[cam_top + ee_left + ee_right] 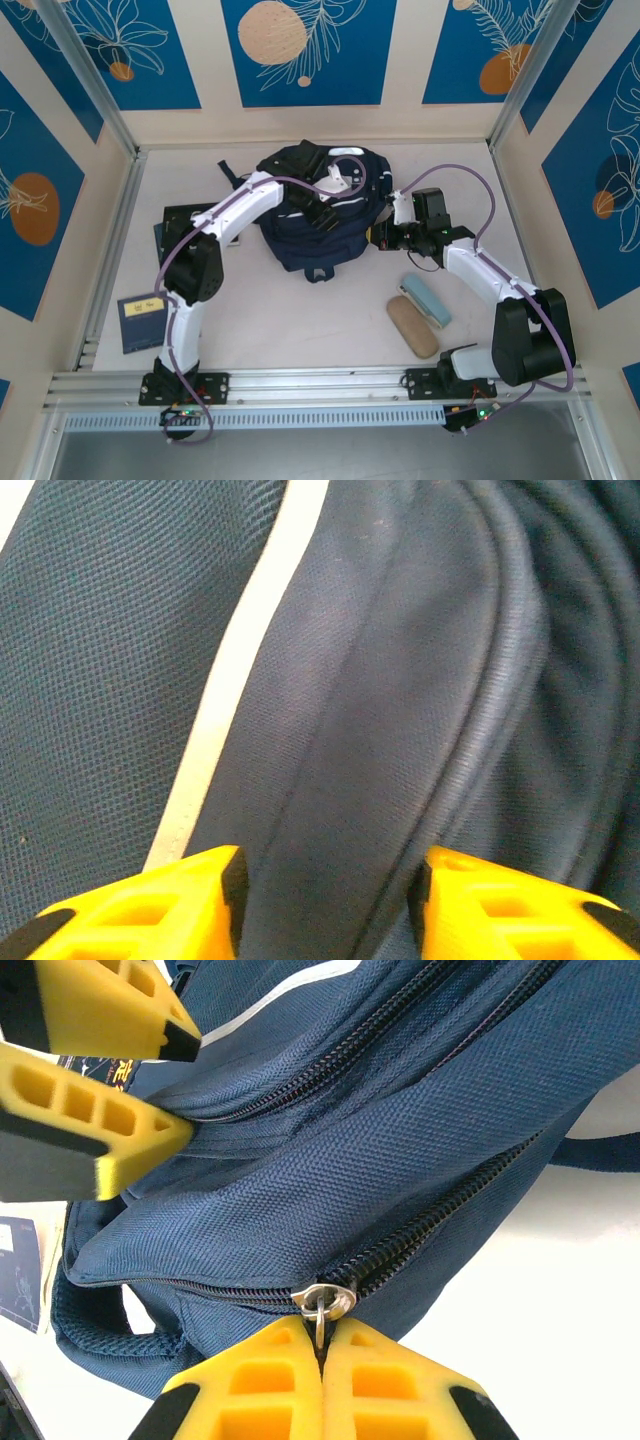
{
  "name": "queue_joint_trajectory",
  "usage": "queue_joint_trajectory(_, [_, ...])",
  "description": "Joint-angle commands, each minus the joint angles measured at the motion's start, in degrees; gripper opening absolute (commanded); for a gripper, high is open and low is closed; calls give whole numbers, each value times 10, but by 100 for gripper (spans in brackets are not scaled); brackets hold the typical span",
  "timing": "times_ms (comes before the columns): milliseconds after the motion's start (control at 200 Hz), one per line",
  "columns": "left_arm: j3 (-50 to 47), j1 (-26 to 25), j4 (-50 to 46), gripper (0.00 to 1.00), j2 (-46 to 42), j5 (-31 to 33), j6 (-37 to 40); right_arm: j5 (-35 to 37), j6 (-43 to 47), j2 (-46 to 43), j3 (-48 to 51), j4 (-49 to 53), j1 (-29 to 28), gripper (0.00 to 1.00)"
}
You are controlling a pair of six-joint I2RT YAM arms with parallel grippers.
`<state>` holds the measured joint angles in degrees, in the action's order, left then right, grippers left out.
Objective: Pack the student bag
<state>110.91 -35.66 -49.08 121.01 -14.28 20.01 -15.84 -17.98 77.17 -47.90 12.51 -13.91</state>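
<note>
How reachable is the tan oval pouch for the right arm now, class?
Probably not yet: the right tool is shut on the navy fabric backpack's metal zipper pull, though the pouch lies uncovered.

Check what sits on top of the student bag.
The left gripper rests on the student bag, fingers apart astride a fabric fold. The left arm hides the bag's top panel beneath it.

One student bag (pixel 300 245) is counted, with one metal zip pull (pixel 322 1305) seen on it. Two oblong cases are counted, one tan case (pixel 412 327) and one pale blue case (pixel 426 300), and one blue booklet (pixel 137 323). Two pincers are counted: the left pincer (pixel 327 872) and the right pincer (pixel 322 1335).
</note>
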Motion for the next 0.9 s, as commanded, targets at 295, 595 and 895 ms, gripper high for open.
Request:
queue_joint_trajectory(295, [10,-1,74,0,11,55,-101,13,28,-39,-14,39,-52,0])
queue_joint_trajectory(595, [-13,-1,141,0,-11,53,-205,-15,-33,-17,15,-36,-155,0])
queue_joint_trajectory(895, [-96,7,213,0,-69,19,-206,7,-104,-30,15,-52,-157,10])
